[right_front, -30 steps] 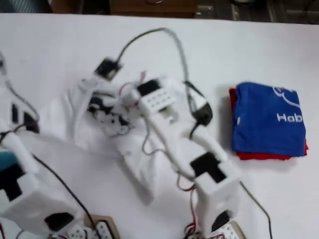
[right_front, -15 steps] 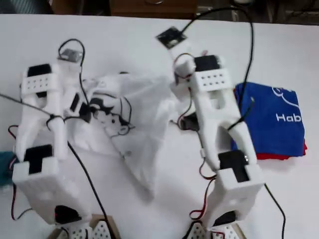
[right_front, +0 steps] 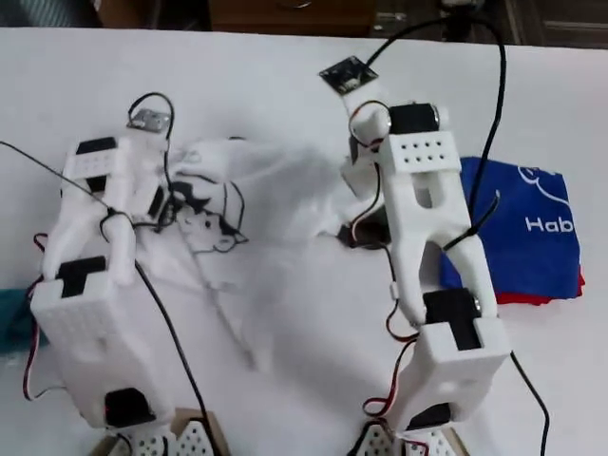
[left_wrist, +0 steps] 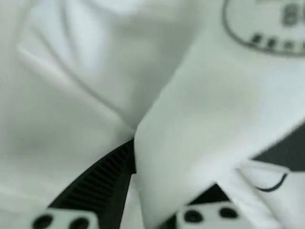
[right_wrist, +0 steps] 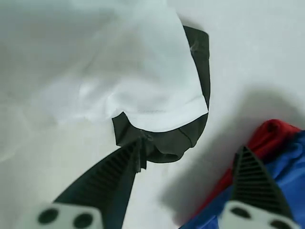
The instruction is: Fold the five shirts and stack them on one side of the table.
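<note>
A white shirt (right_front: 275, 190) with a black print lies crumpled in the middle of the table. My left gripper (right_front: 160, 204) is at its left side, and in the left wrist view a fold of the white shirt (left_wrist: 200, 95) runs between the fingers of my left gripper (left_wrist: 143, 157), which is shut on it. My right gripper (right_front: 353, 228) is at the shirt's right sleeve. In the right wrist view my right gripper (right_wrist: 190, 150) stands open, one fingertip touching a dark shirt that lies under the white one. A folded blue shirt (right_front: 518, 237) lies on a folded red shirt (right_front: 532, 297) at the right.
A teal cloth (right_front: 9, 318) shows at the table's left edge. Black cables loop over the far part of the white table (right_front: 532, 95), ending in a small black module (right_front: 347, 74). The table's far edge (right_front: 285, 33) borders dark furniture.
The right arm swung from over the shirt to its right sleeve. The left arm came in from the near left onto the shirt's left side. The shirt now lies more gathered, its near part drawn in toward the left.
</note>
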